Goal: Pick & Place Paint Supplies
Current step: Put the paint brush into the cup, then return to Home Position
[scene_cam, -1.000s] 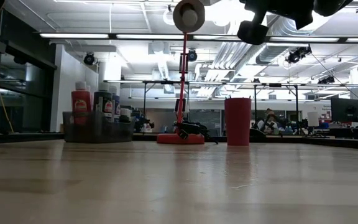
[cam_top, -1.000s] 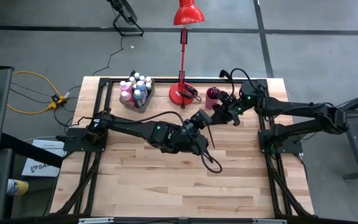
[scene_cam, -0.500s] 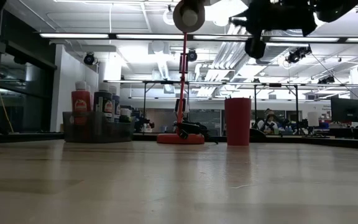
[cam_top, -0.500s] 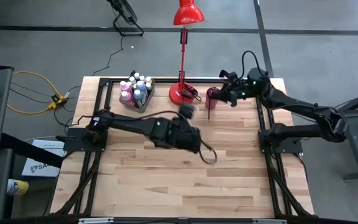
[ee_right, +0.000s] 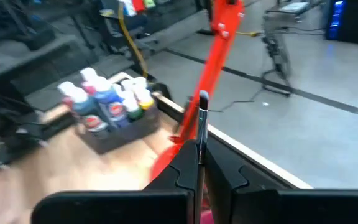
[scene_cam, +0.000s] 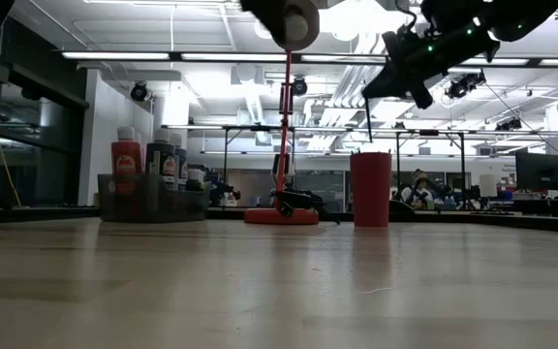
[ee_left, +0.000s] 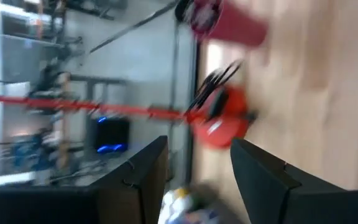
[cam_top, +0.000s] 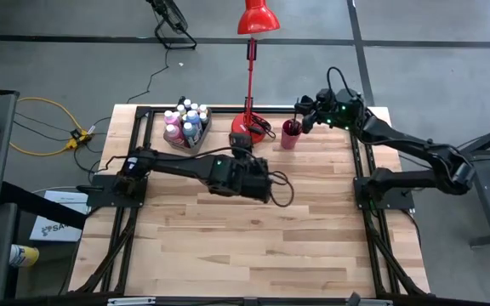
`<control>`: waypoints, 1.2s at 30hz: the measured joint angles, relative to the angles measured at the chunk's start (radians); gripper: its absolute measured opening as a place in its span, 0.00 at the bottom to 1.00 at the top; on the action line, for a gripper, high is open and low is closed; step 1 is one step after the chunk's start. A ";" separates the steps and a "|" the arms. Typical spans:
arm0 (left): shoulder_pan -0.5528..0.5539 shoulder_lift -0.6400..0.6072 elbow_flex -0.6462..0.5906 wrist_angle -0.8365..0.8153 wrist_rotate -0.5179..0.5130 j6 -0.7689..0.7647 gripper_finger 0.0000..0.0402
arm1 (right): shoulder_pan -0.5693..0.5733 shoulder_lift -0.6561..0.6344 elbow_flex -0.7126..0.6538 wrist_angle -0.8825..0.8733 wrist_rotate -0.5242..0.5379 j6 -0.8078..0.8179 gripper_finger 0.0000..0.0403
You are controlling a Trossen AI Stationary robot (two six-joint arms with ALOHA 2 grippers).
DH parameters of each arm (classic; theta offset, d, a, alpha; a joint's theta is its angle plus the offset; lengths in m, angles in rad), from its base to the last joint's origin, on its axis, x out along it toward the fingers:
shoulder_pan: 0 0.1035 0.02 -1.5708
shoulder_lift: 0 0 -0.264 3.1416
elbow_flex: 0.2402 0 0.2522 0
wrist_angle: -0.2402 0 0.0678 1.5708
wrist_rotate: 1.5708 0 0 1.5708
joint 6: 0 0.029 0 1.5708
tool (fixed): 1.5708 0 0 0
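My right gripper (cam_top: 303, 109) hangs over the dark red cup (cam_top: 290, 133) at the table's far side, shut on a thin dark paintbrush (scene_cam: 368, 121). The brush's lower tip stands just above the cup's rim (scene_cam: 370, 153). My left gripper (cam_top: 242, 141) hovers near the red lamp's base (cam_top: 247, 127). It is open, with nothing between its fingers (ee_left: 263, 180). Several white-capped paint bottles (ee_right: 107, 106) stand in the grey bin (cam_top: 185, 127) at the far left. My right gripper pinches the brush's dark handle (ee_right: 199, 144) between its two fingers. The fingers slant down from above toward the table's left. The brush reaches past the fingertips to a lighter band (ee_right: 202, 102) and hangs upright, clear of the cup.
The red desk lamp's pole (scene_cam: 285, 126) rises between the bin (scene_cam: 153, 197) and the cup (scene_cam: 370, 189). Dark cables (cam_top: 281, 189) trail behind my left arm. Bare wood lies across the table's near half (cam_top: 245, 246).
My right gripper has carried the brush from the table's middle toward the far edge, to a spot over the cup. My left gripper, which was close beside it, has drawn back toward the left and far side, near the lamp base.
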State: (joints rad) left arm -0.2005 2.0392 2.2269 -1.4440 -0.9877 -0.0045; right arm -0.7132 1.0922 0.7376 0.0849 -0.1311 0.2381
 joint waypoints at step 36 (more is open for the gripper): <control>0.218 -0.067 -0.362 1.516 1.029 0.335 0.42 | 0.013 0.073 0.000 -0.140 0.079 -0.059 0.20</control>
State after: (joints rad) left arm 0.0178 1.9722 1.8647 0.0715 0.0415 0.3310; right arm -0.6998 1.1648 0.7376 -0.0556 -0.0518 0.1787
